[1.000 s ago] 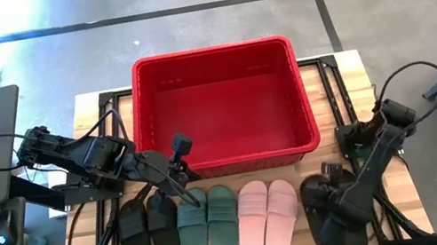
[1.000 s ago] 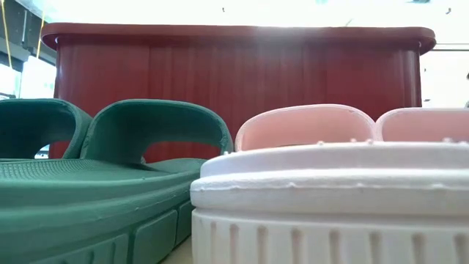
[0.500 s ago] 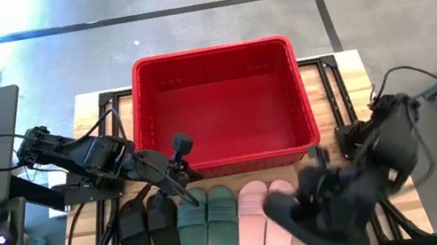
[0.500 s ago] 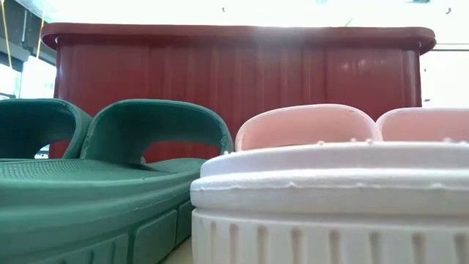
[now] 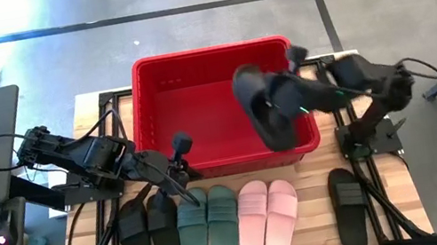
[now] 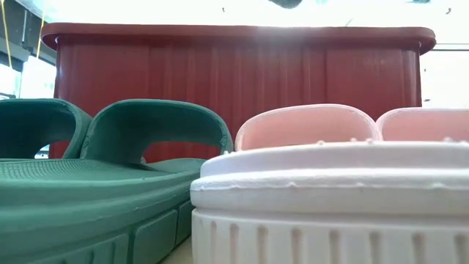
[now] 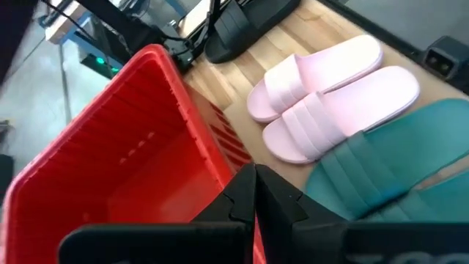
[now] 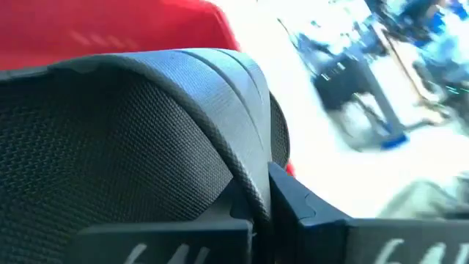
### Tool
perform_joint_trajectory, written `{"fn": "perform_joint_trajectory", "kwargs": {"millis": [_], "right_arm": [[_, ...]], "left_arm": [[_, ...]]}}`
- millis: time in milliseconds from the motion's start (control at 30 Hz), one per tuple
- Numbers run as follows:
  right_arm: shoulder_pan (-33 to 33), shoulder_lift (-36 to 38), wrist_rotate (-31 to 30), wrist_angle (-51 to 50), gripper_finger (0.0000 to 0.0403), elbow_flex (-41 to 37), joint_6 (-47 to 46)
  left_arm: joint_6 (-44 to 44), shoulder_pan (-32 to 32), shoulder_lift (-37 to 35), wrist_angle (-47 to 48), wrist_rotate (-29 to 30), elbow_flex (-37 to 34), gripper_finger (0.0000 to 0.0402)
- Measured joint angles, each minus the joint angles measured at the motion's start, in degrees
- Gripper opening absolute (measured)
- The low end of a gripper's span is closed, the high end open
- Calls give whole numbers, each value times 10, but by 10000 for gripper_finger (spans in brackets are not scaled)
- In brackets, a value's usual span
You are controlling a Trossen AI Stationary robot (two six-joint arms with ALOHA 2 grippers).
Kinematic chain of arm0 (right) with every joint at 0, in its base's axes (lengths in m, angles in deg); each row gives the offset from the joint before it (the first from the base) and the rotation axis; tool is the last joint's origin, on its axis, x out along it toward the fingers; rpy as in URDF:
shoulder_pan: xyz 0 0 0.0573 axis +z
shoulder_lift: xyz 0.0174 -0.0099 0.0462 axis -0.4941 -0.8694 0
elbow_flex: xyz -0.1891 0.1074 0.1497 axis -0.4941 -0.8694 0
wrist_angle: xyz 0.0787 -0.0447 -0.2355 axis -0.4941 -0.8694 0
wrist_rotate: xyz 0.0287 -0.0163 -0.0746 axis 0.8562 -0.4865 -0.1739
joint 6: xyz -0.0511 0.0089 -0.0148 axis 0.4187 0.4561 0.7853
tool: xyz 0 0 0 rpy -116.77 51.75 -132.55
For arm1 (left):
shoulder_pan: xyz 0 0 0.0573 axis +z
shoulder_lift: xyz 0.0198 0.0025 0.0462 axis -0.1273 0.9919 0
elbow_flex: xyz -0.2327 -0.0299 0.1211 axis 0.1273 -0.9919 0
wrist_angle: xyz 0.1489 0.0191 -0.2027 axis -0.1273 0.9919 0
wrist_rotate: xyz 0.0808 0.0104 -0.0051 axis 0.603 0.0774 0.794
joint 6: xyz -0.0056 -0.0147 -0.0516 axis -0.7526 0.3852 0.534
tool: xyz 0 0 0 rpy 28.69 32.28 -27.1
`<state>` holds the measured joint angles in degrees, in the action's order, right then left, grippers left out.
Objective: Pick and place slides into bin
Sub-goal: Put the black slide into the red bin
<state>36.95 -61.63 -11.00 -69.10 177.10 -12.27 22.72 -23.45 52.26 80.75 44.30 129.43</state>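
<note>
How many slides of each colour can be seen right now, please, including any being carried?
Black slides: 4, a pair at the row's left end, one alone on the table, one carried over the bin
Green slides: 2
Pink slides: 2
Total: 8

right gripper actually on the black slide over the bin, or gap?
Touching. The right wrist view shows the right gripper shut on the black slide, its strap pinched between the fingers; the high view shows it carried above the red bin.

right arm (image 5: 347, 82) swung from table's near edge, black slide (image 5: 271, 113) carried over bin (image 5: 144, 108)
</note>
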Motion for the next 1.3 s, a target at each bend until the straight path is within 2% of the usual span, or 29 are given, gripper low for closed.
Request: {"fn": "perform_joint_trajectory", "kwargs": {"millis": [300, 400, 500, 567, 633, 767, 900, 1000, 1300], "right_arm": [[-210, -115, 115, 89, 0, -24, 111], [-256, -124, 168, 166, 0, -108, 155], [-287, -117, 157, 259, 0, -216, 208], [-299, -110, 152, 318, 0, -274, 240], [-310, -102, 172, 375, 0, -321, 257], [-321, -102, 184, 425, 0, -389, 290], [-325, -102, 209, 465, 0, -436, 296], [-325, -103, 200, 501, 0, -465, 303], [-328, -103, 221, 548, 0, -492, 304]], "left_arm": [[-36, 0, 0, 0, 69, 0, 1], [-39, 0, 0, 0, 90, 0, 1], [-39, 0, 0, 0, 113, 0, 1], [-39, 0, 0, 0, 131, 0, 1], [-39, 0, 0, 0, 152, 0, 1], [-35, 20, 0, -1, 183, 0, 1], [-16, 58, 0, -2, 166, 0, 1], [-15, 84, 0, -2, 151, 0, 1], [-20, 132, 0, -5, 119, 0, 1]]}}
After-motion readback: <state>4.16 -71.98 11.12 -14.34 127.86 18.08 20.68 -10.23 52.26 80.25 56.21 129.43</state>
